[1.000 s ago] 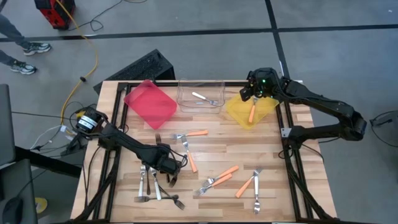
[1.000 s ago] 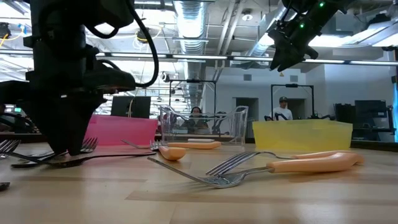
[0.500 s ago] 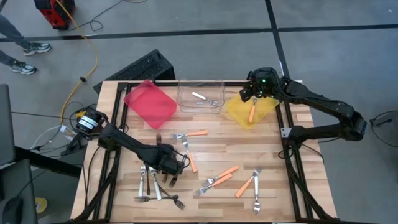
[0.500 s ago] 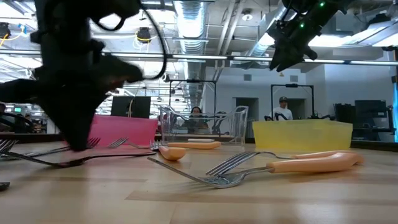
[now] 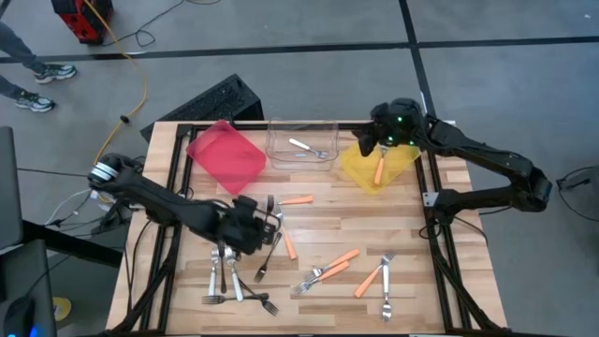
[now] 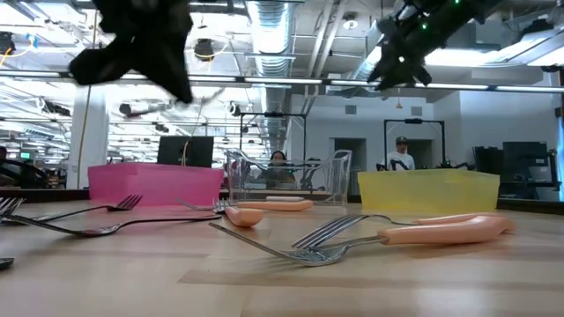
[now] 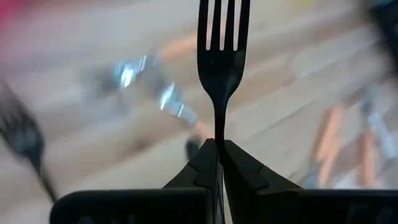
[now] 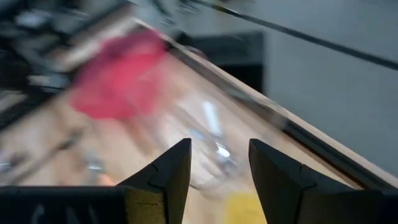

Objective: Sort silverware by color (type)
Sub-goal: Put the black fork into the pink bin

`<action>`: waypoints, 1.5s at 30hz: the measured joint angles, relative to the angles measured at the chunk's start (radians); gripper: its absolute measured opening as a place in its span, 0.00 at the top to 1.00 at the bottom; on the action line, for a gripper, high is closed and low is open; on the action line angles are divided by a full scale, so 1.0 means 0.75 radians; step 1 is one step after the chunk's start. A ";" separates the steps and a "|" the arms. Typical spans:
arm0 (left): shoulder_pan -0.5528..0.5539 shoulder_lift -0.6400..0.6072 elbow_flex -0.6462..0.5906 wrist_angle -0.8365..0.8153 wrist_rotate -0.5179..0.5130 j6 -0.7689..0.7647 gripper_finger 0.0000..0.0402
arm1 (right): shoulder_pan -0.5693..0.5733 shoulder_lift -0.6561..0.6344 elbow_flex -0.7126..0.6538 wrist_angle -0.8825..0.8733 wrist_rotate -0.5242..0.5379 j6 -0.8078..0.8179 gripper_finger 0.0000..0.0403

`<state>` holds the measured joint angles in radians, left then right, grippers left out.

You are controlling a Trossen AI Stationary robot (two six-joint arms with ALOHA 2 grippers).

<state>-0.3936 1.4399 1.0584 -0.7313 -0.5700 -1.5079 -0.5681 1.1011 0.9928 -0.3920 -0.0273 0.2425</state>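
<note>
My left gripper (image 5: 270, 229) hangs above the table's near left part, shut on a dark fork (image 5: 268, 255); in the left wrist view the fork (image 7: 222, 56) stands out past the fingertips, tines away from them. My right gripper (image 5: 370, 140) is open with nothing between its fingers (image 8: 219, 149), over the far left corner of the yellow bin (image 5: 398, 161). That bin holds an orange-handled fork (image 5: 379, 168). The clear bin (image 5: 301, 131) holds a silver fork (image 5: 307, 148). Silver, dark and orange-handled forks lie flat on the table. My left gripper pinches the dark fork's thin handle (image 7: 219, 127) between its two fingertips (image 7: 239, 163). The fork runs on in line with the fingers, tines at the far end. It is lifted clear of the table.
A red bin (image 5: 225, 154) stands at the back left, beside the clear one. Orange-handled forks lie at the middle (image 5: 290, 200) and near right (image 5: 337, 265). Silver and dark forks (image 5: 229, 279) lie near the front left edge, below my left gripper.
My left gripper has risen from the table and tipped toward level, taking the dark fork up with it; the fork is now lifted clear of the wood. My right gripper has turned a little toward the table's left above the yellow bin.
</note>
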 joint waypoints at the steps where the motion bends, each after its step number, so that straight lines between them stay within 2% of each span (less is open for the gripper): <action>1: 0.003 -0.035 0.000 0.010 -0.043 0.039 1.00 | 0.012 0.000 0.000 0.046 -0.052 -0.016 0.54; 5: 0.012 -0.169 0.000 0.078 -0.164 0.253 1.00 | 0.088 0.000 0.000 0.252 -0.203 -0.057 0.54; 8: 0.024 -0.239 0.000 0.120 -0.208 0.368 1.00 | 0.155 0.000 0.000 0.394 -0.209 -0.056 0.54; 12: 0.028 -0.306 0.001 0.234 -0.249 0.638 1.00 | 0.253 0.047 0.001 0.582 -0.208 -0.055 0.52; 18: 0.064 -0.372 0.001 0.349 -0.152 0.879 1.00 | 0.407 0.213 0.001 0.935 -0.206 -0.065 0.44; 25: 0.108 -0.495 0.001 0.387 -0.022 1.098 1.00 | 0.483 0.382 0.006 1.322 -0.170 0.085 0.37; 29: 0.140 -0.561 0.001 0.386 0.012 1.192 1.00 | 0.522 0.461 0.079 1.345 -0.169 0.110 0.36; 40: 0.265 -0.644 -0.020 0.394 0.229 1.473 1.00 | 0.590 0.715 0.420 1.330 -0.142 0.054 0.36; 45: 0.296 -0.724 -0.095 0.407 0.169 1.509 1.00 | 0.601 0.780 0.494 1.223 -0.142 0.066 0.36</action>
<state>-0.1713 0.8967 0.9870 -0.4261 -0.4435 -0.3759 -0.1173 1.6861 1.3637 0.5254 -0.1337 0.2923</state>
